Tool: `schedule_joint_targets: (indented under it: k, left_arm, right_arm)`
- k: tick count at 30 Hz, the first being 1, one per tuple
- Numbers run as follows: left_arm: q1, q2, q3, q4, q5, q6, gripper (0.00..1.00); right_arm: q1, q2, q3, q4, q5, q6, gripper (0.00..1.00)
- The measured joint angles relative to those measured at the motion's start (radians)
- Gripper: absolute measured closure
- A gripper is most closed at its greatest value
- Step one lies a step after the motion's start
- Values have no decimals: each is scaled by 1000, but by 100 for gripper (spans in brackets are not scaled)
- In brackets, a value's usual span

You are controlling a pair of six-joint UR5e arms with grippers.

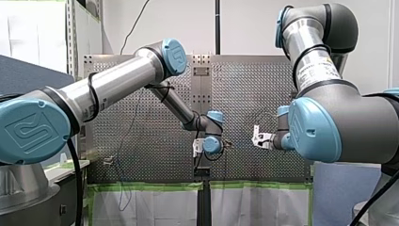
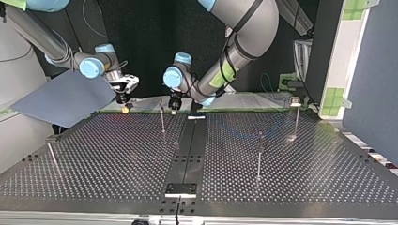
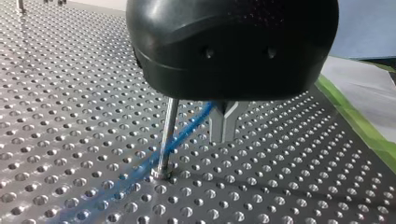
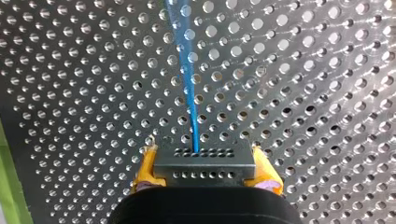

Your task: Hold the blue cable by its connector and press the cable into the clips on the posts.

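**Connector clamped, cable's path partly hidden**

The perforated table (image 2: 117,154) fills much of the wrist and top views, and our two arms meet over the edge that lies far from the top view's camera. Our right arm (image 1: 339,122) blocks much of the front view, so both grippers look small there.

On our left gripper (image 3: 224,139), the black housing hides the roots of the metal fingers (image 3: 219,123). The tips press together near a thin post (image 3: 167,135), and we cannot tell whether they pinch anything.

Our right gripper (image 4: 203,158) has its yellow pads (image 4: 145,165) closed on the dark connector (image 4: 204,173), one on each side. The blue cable (image 4: 189,84) leaves the connector's middle and runs ahead over the table. In the left wrist view it passes just beside the post and vanishes behind the housing. Whether it sits in any clip, we cannot make out.
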Motion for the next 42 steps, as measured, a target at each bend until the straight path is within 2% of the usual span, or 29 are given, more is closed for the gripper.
schedule_joint_targets:
  k: [15,24,37,38,39,41,42]
  left_arm:
    - [30,0,91,-28,-5,1,100]
    - [41,0,110,-31,-16,18,100]
    - [46,0,118,-42,-30,32,100]
    - [46,0,118,-46,-30,33,87]
    - [46,0,118,-50,-30,34,87]
    - [46,0,118,-61,-30,41,62]
    - [46,0,118,-67,-30,45,62]
  right_arm:
    - [-6,2,-32,-1,-3,3,100]
    - [-11,3,-58,0,-11,12,100]
    - [-29,11,-83,0,-14,19,100]
    - [-30,12,-84,1,-16,20,100]
    - [-30,12,-85,1,-17,20,100]
    - [-31,13,-86,3,-20,20,100]
    - [-31,13,-86,3,-20,20,100]
